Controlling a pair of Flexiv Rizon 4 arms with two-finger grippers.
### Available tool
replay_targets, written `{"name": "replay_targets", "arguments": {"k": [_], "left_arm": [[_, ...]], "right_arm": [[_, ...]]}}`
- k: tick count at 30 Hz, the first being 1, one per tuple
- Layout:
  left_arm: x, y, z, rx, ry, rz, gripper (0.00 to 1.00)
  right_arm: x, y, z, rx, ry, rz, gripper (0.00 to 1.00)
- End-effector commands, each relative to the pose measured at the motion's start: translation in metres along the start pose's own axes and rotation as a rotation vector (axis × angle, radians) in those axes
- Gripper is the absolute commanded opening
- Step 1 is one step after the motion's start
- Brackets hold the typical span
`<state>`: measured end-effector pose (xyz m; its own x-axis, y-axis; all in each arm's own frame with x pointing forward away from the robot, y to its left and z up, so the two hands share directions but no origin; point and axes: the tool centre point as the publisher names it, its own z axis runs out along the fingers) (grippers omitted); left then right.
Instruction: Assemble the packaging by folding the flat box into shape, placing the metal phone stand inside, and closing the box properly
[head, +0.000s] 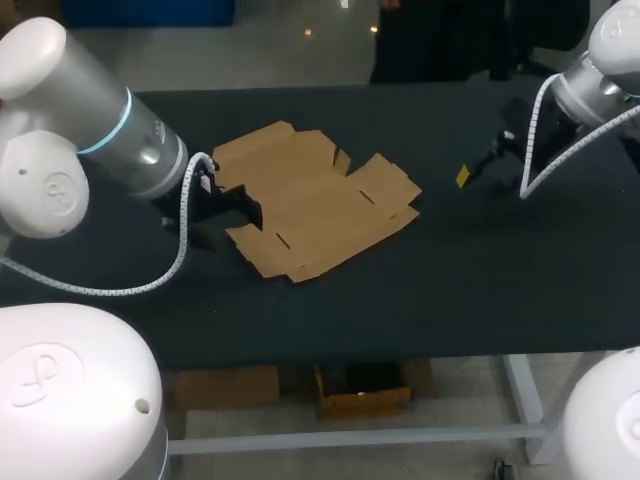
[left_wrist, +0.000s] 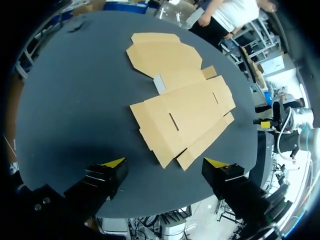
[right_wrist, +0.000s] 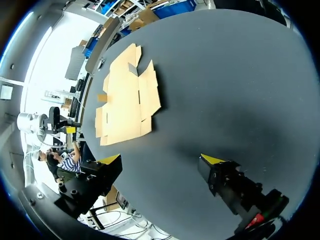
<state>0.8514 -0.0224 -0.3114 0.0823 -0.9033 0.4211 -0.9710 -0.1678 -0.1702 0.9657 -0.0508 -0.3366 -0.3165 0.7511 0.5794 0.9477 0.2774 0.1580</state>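
Nearest me: left gripper (left_wrist: 165, 162), fingers standing wide apart and gripping nothing, hanging at left edge of flat box (left_wrist: 185, 105). It's not touching cardboard. Box is lying unfolded, flaps spread, on black table (head: 480, 270) — left of middle. I'm seeing right gripper (right_wrist: 161, 159) hovering over bare tabletop, well apart from box — fingers likewise spread, holding nothing.

Matt, smooth tan cardboard box blank (head: 318, 205) on a matt black table surface (head: 500, 285); glossy white left arm casing (head: 70, 110).
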Motion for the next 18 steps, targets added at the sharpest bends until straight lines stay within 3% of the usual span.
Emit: {"name": "replay_targets", "arguments": {"k": [1, 18], "left_arm": [[-0.003, -0.003, -0.002, -0.003, 0.001, -0.002, 1.00], [-0.011, -0.020, -0.002, -0.053, 0.027, 0.029, 1.00]], "right_arm": [[-0.004, 0.017, 0.006, 0.121, 0.029, -0.027, 1.00], [0.006, 0.062, 0.035, 0.158, 0.028, -0.192, 1.00]]}}
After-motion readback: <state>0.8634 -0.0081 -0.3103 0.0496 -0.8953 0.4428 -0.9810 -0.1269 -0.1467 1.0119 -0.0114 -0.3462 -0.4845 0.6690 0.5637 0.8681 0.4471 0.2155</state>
